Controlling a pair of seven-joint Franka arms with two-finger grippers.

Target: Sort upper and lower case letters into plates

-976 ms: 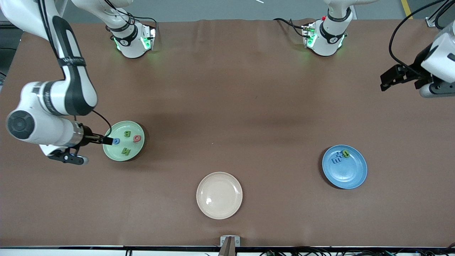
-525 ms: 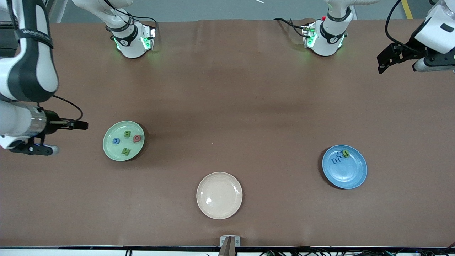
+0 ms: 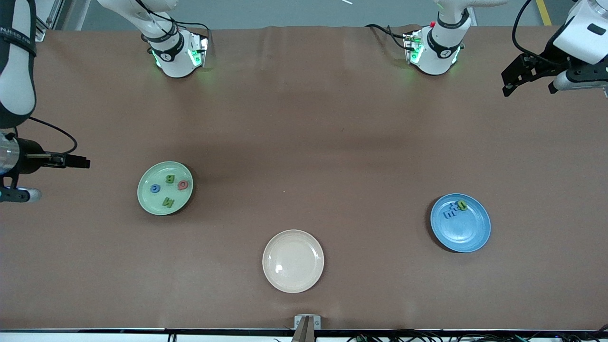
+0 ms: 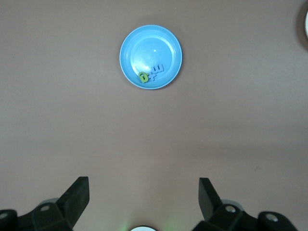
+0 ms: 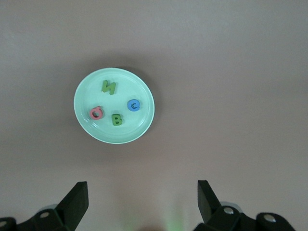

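Note:
The pale green plate (image 3: 151, 199) (image 5: 139, 122) lies toward the right arm's end of the table. On it lie a green B (image 3: 169, 179), a red Q (image 3: 183, 185), a blue c (image 3: 155, 189) and a green N (image 3: 167, 203). The blue plate (image 3: 468, 232) (image 4: 144, 48) lies toward the left arm's end and holds a green letter (image 3: 461, 205) (image 4: 143, 76) beside blue letters (image 3: 449, 213) (image 4: 156, 72). My right gripper (image 3: 83, 163) (image 5: 143, 188) hangs open and empty, off to the side of the green plate. My left gripper (image 3: 508, 88) (image 4: 143, 185) is open and empty, high over bare table.
An empty beige plate (image 3: 293, 261) lies near the table's front edge, between the two other plates. The arm bases (image 3: 178, 52) (image 3: 434, 47) stand along the table's back edge. A small metal mount (image 3: 307, 323) sits at the front edge.
My right gripper has drawn back from the green plate toward the table's end, leaving the blue c on it. My left gripper has moved off toward the bases' side of the table.

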